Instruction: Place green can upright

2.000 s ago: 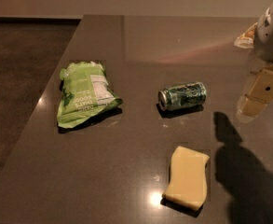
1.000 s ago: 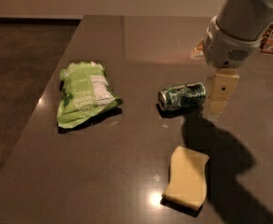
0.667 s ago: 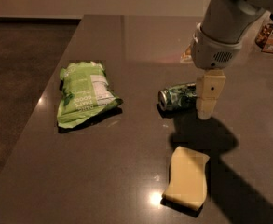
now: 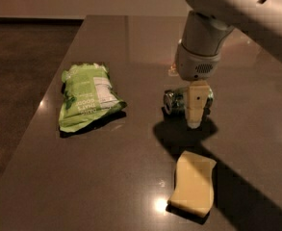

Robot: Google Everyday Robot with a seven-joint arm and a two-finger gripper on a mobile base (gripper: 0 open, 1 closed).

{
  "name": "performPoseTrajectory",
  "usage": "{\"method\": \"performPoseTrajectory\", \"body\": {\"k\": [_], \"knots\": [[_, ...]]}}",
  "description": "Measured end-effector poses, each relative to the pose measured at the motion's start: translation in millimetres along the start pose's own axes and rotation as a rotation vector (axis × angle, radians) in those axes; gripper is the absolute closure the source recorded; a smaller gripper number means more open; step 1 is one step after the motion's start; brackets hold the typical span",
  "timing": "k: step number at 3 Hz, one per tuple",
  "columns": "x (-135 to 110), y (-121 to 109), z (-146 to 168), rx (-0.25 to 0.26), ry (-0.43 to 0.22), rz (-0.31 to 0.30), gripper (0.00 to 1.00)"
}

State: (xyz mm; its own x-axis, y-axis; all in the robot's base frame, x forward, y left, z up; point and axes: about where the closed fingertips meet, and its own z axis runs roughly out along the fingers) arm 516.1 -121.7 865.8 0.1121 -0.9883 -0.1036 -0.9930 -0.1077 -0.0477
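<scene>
We see the green can (image 4: 176, 100) lying on its side on the dark table (image 4: 107, 177), one silver end facing left. The gripper (image 4: 196, 110) hangs directly over the can's right half, its pale tip crossing in front of the can and hiding that part. The gripper is open, not clamped. Well to the left of the can lies a light green snack bag (image 4: 88, 95). In front of the can, apart from it, lies a pale yellow sponge (image 4: 192, 184).

Likely office kitchenette: dark polished counter (image 4: 107, 177), snack bag (image 4: 89, 96), hand (image 4: 194, 121) at the green can (image 4: 175, 101).
</scene>
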Motion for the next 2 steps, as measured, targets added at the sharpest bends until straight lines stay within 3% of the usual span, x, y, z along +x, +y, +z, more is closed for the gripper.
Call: {"method": "performPoseTrajectory", "body": {"k": [1,2], "knots": [[-10.3,-2.5,9.0,-0.013,0.007,-0.019,0.0],[-13.2,-3.3,16.2,-0.032,0.02,-0.029,0.18]]}}
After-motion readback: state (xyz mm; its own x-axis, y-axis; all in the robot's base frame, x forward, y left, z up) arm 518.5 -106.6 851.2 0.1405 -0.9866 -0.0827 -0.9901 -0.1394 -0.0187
